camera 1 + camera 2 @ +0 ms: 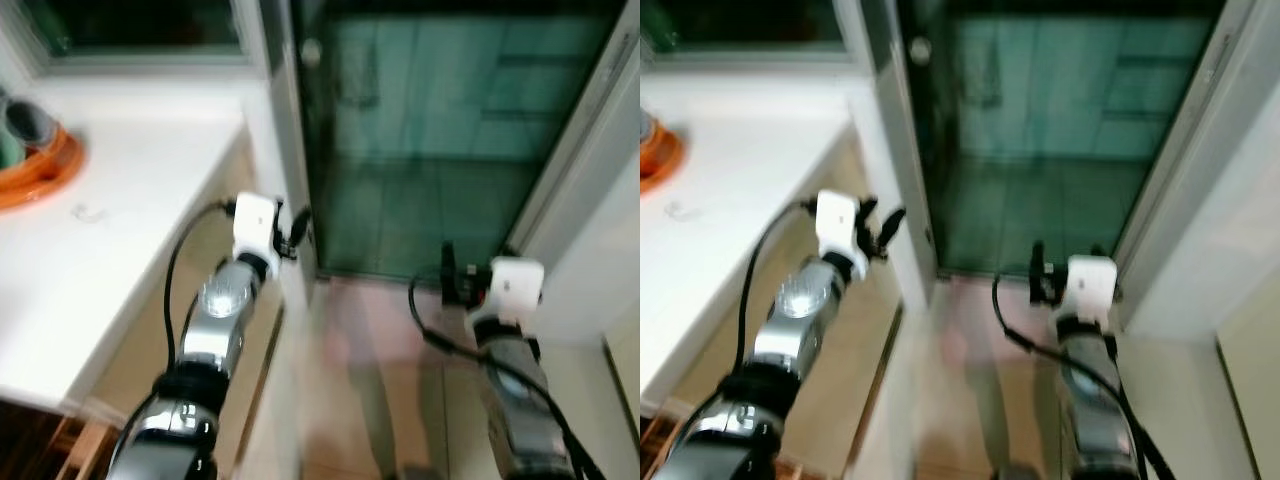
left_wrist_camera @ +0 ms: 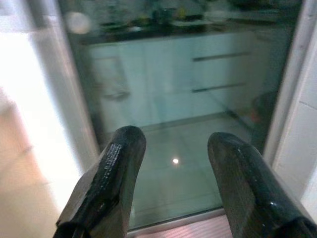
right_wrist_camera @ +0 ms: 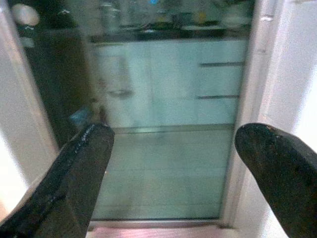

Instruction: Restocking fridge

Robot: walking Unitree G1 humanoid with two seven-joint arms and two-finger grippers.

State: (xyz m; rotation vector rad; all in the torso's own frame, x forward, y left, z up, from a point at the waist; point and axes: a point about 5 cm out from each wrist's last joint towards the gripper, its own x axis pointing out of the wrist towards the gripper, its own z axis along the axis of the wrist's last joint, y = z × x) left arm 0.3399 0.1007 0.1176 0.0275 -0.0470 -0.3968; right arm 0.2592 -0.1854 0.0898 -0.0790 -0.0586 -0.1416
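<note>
Both arms are held forward and low over a tiled floor [image 1: 370, 400], facing a glass door [image 1: 430, 130] in a pale frame. The head views are blurred.

The left gripper [image 1: 292, 232] hangs just beside the door's left frame post [image 1: 290, 150], near the end of a white counter [image 1: 110, 210]. In its wrist view the two black fingers [image 2: 106, 183] stand apart with a clear gap between them and nothing held; the glass shows through the gap.

The right gripper [image 1: 458, 272] sits lower, close to the door's bottom rail and near its right frame [image 1: 575, 150]. Its fingers [image 3: 74, 173] are spread wide, wider than the left pair, and hold nothing.

No fridge can be made out with certainty. Behind the glass, in both wrist views, pale cabinets [image 2: 198, 74] with dark horizontal handle lines stand under a dark worktop carrying small blurred items. A round knob [image 2: 77, 22] shows high on the door's left edge.

On the counter, at its far left edge, lies an orange tray [image 1: 40, 170] with a dark, blurred object on it. A small clear thing [image 1: 88, 211] lies on the counter nearer its middle. A dark window [image 1: 130, 25] runs along the back edge of the counter.
</note>
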